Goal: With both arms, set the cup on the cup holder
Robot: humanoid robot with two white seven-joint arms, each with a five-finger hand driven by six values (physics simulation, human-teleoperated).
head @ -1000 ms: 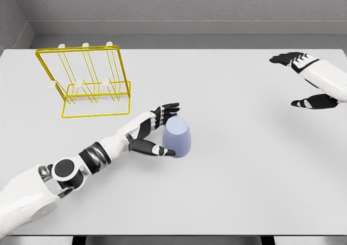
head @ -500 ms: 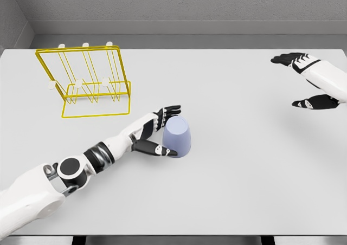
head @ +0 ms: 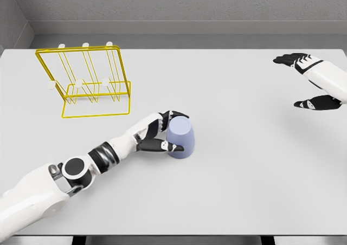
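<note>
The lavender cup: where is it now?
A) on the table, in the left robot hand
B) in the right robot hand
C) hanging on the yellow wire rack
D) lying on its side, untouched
A: the lavender cup stands on the table, with the left robot hand wrapped around it.

cup (head: 181, 140): pale lavender, upside down on table, mid-front
cup holder (head: 87, 82): yellow wire rack, upright, far left

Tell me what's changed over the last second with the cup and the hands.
The left hand closed its fingers around the cup, which shifted slightly right on the table. The yellow rack stayed put, and the right hand hardly moved, open at the far right.
</note>
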